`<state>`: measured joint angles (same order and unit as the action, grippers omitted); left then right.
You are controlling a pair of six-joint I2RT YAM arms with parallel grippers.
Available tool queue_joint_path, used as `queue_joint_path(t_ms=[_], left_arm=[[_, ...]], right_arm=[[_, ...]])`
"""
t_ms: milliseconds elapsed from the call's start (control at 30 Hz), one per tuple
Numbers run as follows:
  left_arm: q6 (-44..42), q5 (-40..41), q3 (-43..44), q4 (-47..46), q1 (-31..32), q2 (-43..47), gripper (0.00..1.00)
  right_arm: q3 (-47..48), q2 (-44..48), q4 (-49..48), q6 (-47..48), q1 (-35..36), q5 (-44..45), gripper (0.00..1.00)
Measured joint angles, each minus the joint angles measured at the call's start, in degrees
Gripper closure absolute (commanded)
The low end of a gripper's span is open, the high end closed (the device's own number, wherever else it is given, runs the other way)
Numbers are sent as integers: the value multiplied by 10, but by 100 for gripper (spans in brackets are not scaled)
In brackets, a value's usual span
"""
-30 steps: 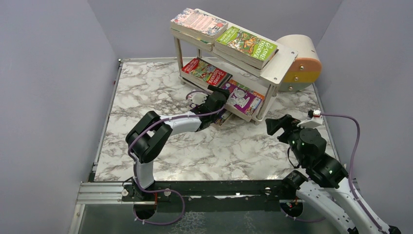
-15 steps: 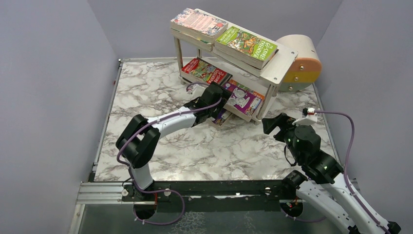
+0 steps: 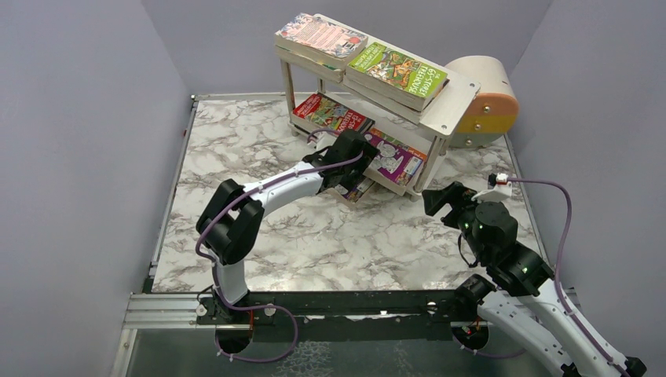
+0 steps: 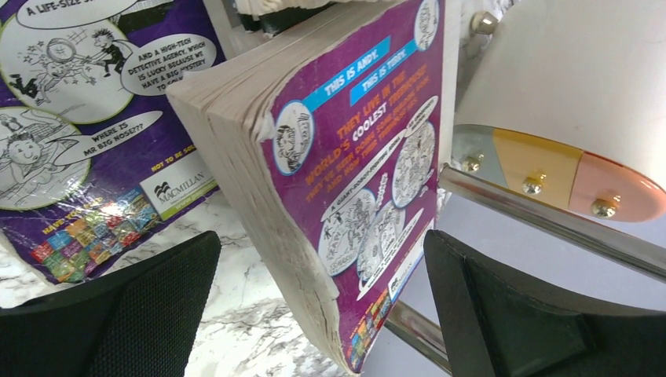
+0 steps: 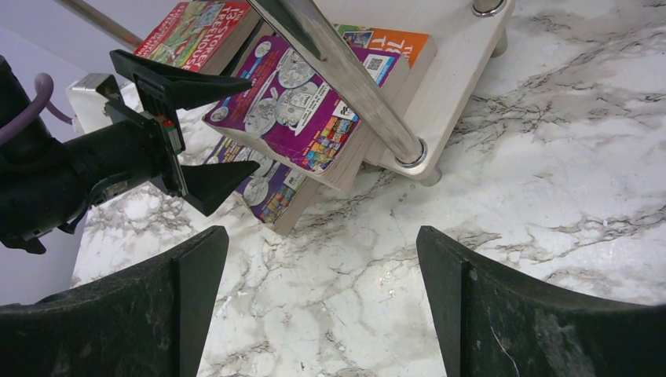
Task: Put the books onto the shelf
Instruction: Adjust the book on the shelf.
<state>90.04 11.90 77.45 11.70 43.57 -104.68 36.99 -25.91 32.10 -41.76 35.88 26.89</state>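
L end effector: jaws wide, straddling purple book, no grip | it reads "THIS IS ANDY", "THIS IS TERRY"; lying on shelf lower tier, jutting over its front | on table below: Macmillan book, "WHERE IS MR BIG NOSE?" | shelf top: green book, "65-STOREY TREEHOUSE" | R end effector: jaws apart, empty, right of shelf

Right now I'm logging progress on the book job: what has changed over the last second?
The left gripper reached further forward to the lower tier of the shelf. Its open jaws now stand either side of a purple book, with nothing gripped yet. The right gripper edged slightly left, open and empty. The books on the top tier and the round box stayed put.
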Motion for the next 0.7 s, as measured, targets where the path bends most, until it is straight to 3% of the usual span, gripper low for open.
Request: queue_joint_path(t_ms=[700], left_arm=[[5, -5, 50, 9, -5, -47, 1]], right_arm=[[-4, 6, 0, 0, 0, 0, 12]])
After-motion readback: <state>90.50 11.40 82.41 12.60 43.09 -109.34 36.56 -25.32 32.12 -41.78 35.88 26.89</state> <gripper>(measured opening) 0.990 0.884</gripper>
